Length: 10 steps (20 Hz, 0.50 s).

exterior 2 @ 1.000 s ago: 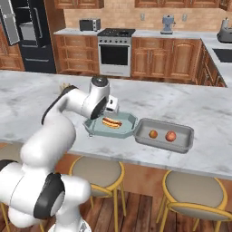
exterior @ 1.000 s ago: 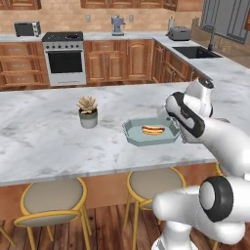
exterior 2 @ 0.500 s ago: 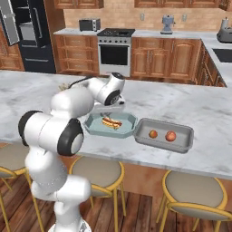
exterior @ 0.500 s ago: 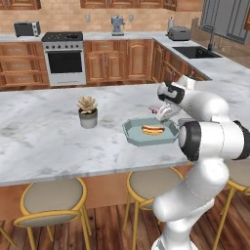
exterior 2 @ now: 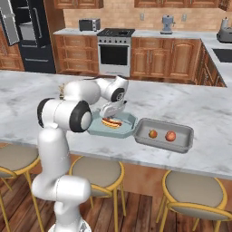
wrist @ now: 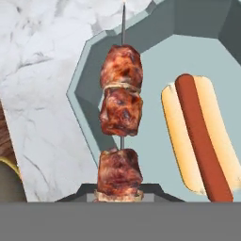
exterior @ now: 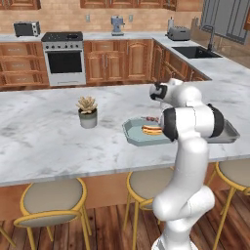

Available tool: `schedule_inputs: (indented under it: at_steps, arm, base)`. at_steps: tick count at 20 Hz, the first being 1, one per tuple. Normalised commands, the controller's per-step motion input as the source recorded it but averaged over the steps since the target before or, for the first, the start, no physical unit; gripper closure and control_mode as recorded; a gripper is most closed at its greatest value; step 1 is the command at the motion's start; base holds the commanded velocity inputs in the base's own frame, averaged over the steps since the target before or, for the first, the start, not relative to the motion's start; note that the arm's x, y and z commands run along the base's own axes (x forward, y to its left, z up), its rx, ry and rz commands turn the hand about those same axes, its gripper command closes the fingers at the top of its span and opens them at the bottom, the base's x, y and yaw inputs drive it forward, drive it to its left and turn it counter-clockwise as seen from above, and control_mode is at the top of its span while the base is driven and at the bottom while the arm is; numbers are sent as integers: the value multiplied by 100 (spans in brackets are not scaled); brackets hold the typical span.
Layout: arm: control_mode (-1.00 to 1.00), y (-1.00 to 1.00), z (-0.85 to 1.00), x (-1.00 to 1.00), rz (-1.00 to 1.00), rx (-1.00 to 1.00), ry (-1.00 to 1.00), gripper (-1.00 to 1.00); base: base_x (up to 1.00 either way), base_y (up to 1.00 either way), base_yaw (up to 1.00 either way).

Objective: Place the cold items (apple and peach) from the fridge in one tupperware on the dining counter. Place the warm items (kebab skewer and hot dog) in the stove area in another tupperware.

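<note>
The gripper (exterior 2: 110,110) is clenched on the kebab skewer (wrist: 120,127) above the teal tupperware (exterior 2: 128,120), where the hot dog (wrist: 200,136) is already laid, fruit already boxed.

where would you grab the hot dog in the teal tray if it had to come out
Grip the hot dog across its bun, mid-length, coming straight down from above. It lies flat in the teal tupperware beside the kebab skewer held by the shut gripper; the tray's raised rim blocks a sideways approach, and the bun's long sides suit the fingers.
</note>
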Motion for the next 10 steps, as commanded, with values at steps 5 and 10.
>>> schedule_inputs:
  at_steps: [5, 10]
  arm:
    - [-100, 4, -39, 35, 18, -8, 2, 100]
    - [-100, 25, -36, 17, 8, -7, 1, 100]
  base:
    - [0, 0, 0]
    - [0, 0, 0]
